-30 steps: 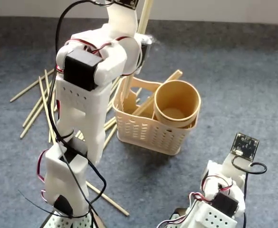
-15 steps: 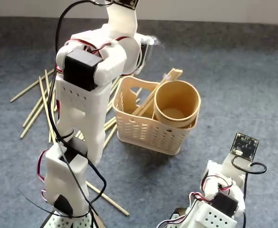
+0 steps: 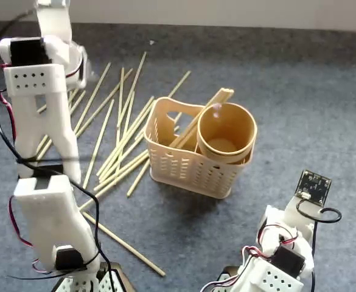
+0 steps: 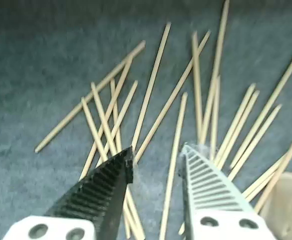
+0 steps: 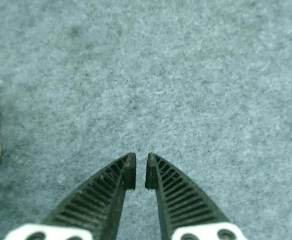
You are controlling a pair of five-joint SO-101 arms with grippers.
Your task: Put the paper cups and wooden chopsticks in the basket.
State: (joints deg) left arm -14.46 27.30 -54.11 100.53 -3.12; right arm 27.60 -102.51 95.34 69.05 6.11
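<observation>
While the left gripper hangs part open over the loose chopsticks on the table beside the basket, one stick lies below the gap between its jaws, running the same way they point, so this arm is nearer.

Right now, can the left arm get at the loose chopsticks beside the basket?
Probably yes: the left pincer hangs open above the loose chopsticks, nothing between them, and the basket stands off to one side.
</observation>
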